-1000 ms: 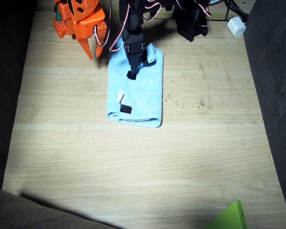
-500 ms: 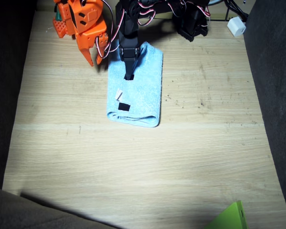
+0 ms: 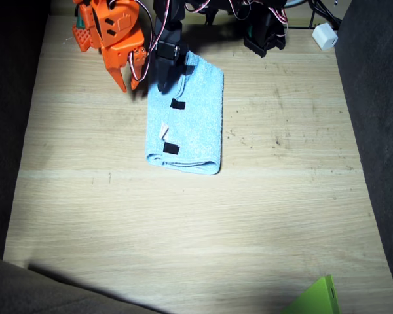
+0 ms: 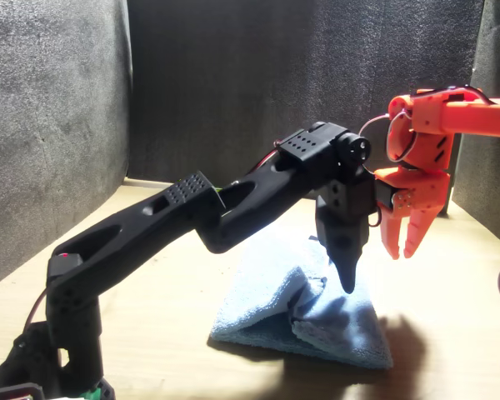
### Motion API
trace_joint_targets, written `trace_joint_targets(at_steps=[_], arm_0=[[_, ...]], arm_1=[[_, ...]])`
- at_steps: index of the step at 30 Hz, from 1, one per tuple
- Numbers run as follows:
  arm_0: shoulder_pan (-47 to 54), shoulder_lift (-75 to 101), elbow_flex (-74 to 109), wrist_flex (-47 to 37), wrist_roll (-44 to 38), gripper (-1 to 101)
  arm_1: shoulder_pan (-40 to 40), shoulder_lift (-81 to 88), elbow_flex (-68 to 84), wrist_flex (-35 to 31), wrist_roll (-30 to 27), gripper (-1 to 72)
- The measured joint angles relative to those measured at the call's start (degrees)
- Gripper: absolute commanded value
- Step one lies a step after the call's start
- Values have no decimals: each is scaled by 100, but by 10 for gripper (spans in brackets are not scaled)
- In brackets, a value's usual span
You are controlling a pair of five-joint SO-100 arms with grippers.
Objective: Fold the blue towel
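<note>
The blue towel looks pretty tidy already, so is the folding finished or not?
Nearly. The sky-blue terry towel lies folded in a narrow rectangle on the wooden table. The black left gripper hangs above it holding nothing, and the orange right gripper idles alongside. One far corner looks rumpled.

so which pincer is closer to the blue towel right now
Left. The black left pincer hangs just above the blue towel, over its far end. The orange right pincer hovers beside that end, off the cloth and over bare table.
</note>
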Motion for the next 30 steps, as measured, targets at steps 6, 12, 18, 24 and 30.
trace_joint_targets(at_steps=[6,12,18,24,30], arm_0=[[747,853,-97,-176,-272,138],[2558,2013,967,9,-2320,-5],[3226,3806,4535,-1072,-3929,-4],[2250,4491,7058,-2259,-4351,-4],[1626,4113,7058,-2224,-4597,-4]], arm_1=[[-167,211,0,53,-18,1],[-1099,1160,0,202,-70,0],[-1696,1723,105,220,-53,0],[-1811,1529,211,26,18,0],[-1828,1011,211,-167,158,0]])
